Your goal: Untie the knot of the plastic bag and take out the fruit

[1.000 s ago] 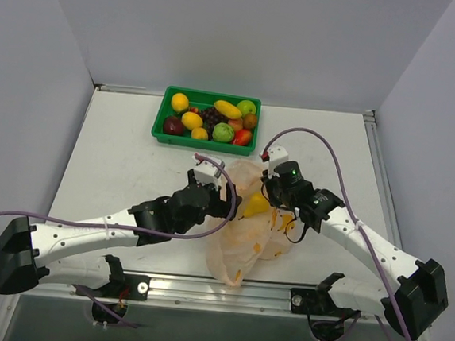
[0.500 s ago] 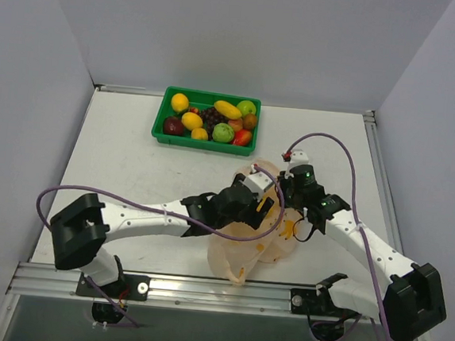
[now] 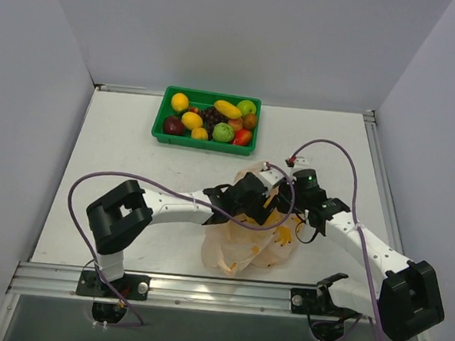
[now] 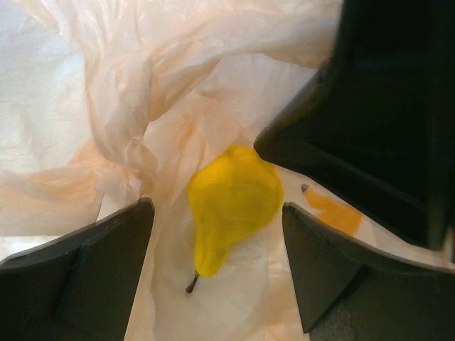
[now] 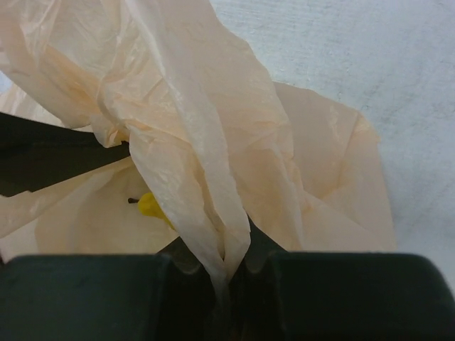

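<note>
A second earlier my left end effector [image 4: 217, 213] had sat left of the plastic bag [image 3: 240, 251], at lower centre of the desk [image 3: 116, 169]. It had since swung into the bag's mouth, its fingers apart either side of a yellow pear-shaped fruit [image 4: 234, 195]. My right end effector [image 5: 231, 259] was pinched shut on a fold of the bag, holding it up. The mouth looked open, so I judged the untying done and lifting out next.

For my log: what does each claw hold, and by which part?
Right claw pinches a fold of the bag. Left claw, open near the fruit, holds nothing.
</note>
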`<state>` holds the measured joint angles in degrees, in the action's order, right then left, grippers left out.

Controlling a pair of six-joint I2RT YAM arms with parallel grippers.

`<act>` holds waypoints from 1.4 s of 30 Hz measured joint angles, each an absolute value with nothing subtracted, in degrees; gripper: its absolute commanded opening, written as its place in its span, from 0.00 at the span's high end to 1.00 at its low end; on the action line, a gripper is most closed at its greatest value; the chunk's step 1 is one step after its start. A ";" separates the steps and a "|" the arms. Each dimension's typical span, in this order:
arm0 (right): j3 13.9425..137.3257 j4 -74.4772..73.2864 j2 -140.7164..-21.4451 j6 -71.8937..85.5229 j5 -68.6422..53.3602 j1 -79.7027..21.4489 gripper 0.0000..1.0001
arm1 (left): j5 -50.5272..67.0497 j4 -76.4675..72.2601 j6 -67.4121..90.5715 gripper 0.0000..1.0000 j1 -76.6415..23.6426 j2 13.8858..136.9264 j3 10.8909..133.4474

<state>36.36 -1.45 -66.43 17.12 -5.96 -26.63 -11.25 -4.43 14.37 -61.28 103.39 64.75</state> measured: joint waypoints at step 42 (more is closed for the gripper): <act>34.54 1.56 -67.81 17.98 -7.35 -25.23 0.98 | -4.10 -16.38 21.85 0.60 -57.95 101.34 51.96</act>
<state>34.54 1.56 -67.81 17.98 -7.35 -25.23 -4.10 -16.38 21.85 -57.95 101.34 51.96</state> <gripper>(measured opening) 0.037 0.633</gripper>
